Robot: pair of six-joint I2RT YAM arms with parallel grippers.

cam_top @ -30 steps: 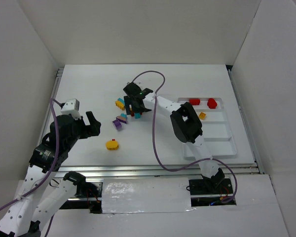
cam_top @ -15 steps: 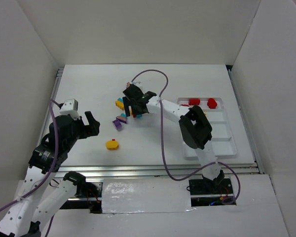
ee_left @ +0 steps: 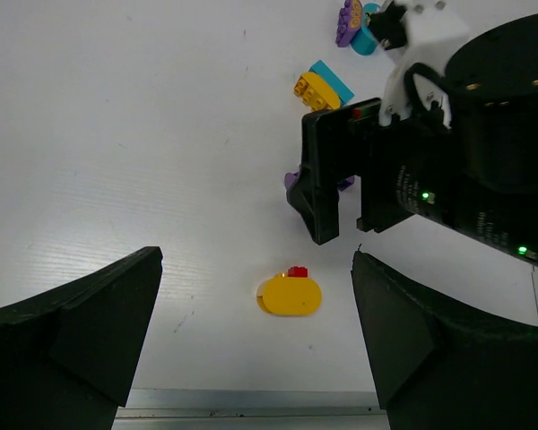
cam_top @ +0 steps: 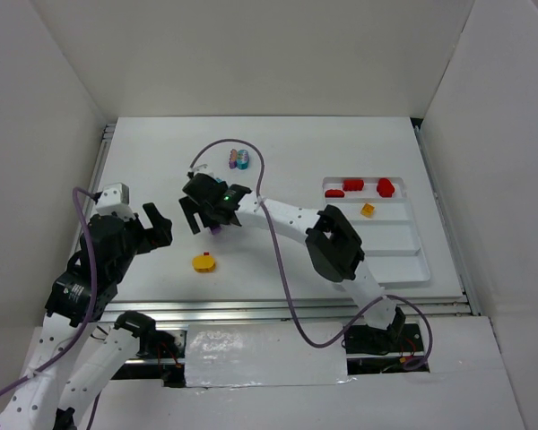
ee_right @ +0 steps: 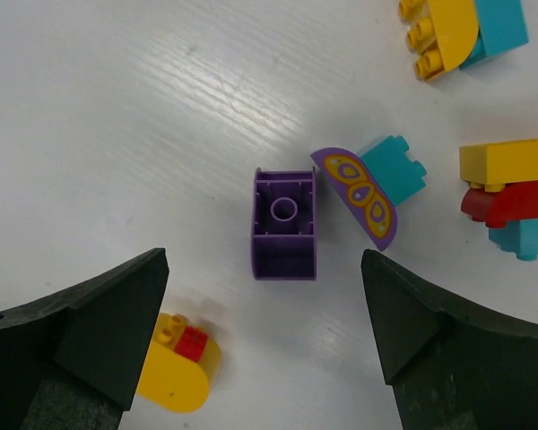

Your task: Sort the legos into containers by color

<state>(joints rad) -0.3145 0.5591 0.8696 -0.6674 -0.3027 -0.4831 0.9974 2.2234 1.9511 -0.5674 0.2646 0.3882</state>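
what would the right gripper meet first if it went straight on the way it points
Probably the purple brick, hollow side up, centred between the open fingers of the right gripper; nothing shows in between, though depth is unclear.

No legible txt, nos., brand marks or labels in any view. Clearest print: yellow oval pattern on purple curved brick (ee_right: pixel 360 197), ahead of right gripper (ee_right: pixel 264 260), nearer its right-hand finger; decoration, not lettering.
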